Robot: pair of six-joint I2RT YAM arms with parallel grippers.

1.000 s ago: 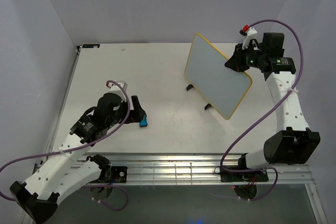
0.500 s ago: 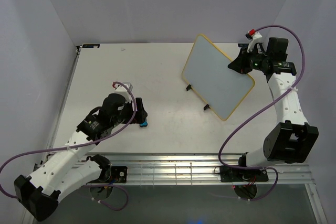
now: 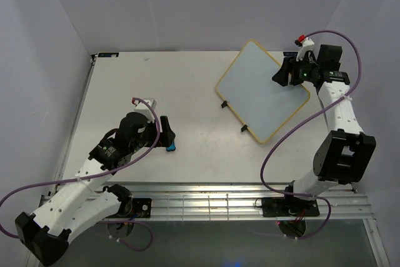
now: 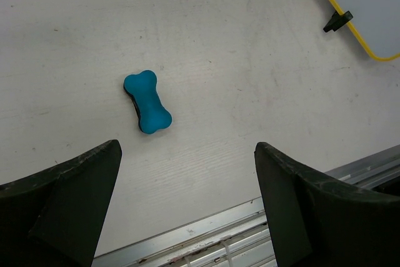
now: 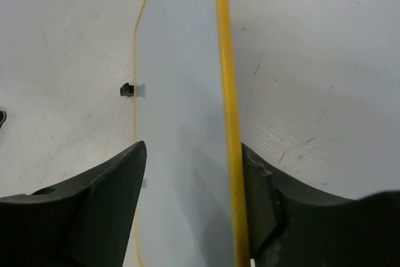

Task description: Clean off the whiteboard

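Whiteboard at the worktop's two o'clock, between the right gripper's jaws.
Grip unclear; right arm reaches far, left gripper gapes empty.

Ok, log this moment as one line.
left pincer open above blue eraser on table | right pincer opening around whiteboard edge

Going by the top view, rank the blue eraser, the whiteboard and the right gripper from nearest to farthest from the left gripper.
1. blue eraser, just ahead of the left gripper fingertips.
2. whiteboard, off to the right and farther back.
3. right gripper, at the whiteboard's far right edge.
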